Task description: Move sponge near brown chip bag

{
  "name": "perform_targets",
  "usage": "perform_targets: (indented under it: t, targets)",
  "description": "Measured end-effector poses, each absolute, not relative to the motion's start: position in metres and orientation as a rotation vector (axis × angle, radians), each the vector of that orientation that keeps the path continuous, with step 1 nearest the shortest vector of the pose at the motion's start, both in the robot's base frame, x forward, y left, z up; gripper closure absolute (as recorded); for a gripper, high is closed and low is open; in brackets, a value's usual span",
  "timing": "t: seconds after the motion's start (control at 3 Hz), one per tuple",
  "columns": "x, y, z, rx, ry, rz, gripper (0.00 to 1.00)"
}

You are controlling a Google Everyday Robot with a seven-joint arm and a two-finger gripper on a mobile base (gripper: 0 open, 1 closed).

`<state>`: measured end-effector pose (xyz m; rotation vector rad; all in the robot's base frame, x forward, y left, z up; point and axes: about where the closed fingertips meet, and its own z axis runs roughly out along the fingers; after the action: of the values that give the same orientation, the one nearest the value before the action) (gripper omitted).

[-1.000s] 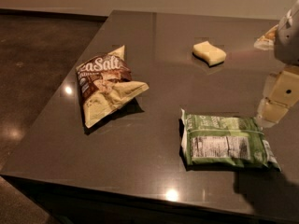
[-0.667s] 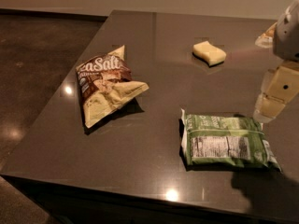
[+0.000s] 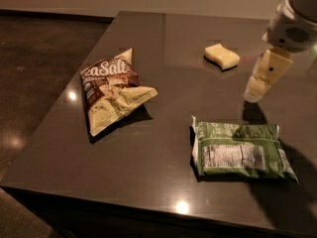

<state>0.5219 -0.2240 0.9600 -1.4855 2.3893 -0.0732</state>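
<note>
The sponge (image 3: 222,56), a small pale yellow block with wavy sides, lies on the dark table (image 3: 163,182) toward the far right. The brown chip bag (image 3: 112,89), brown and cream with white "Sea Salt" lettering, lies at the left, well apart from the sponge. My gripper (image 3: 253,94) hangs at the right, just to the right of and slightly nearer than the sponge, a little above the table and holding nothing.
A flat green bag with a white label (image 3: 240,149) lies at the near right, just below the gripper. The table's left edge (image 3: 54,108) drops to a dark floor. Bare tabletop lies between the sponge and the brown bag.
My gripper has moved left and a little farther back, toward the sponge. The sponge and both bags have not moved.
</note>
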Motion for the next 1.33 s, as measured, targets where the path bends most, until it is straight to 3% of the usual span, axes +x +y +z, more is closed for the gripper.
perform_targets:
  t: [0.67,1.33]
  targets:
    - [0.622,-0.247,0.925,-1.213,2.457,-0.021,0.0]
    - [0.676,-0.272,0.9,-1.016,2.497,-0.003,0.0]
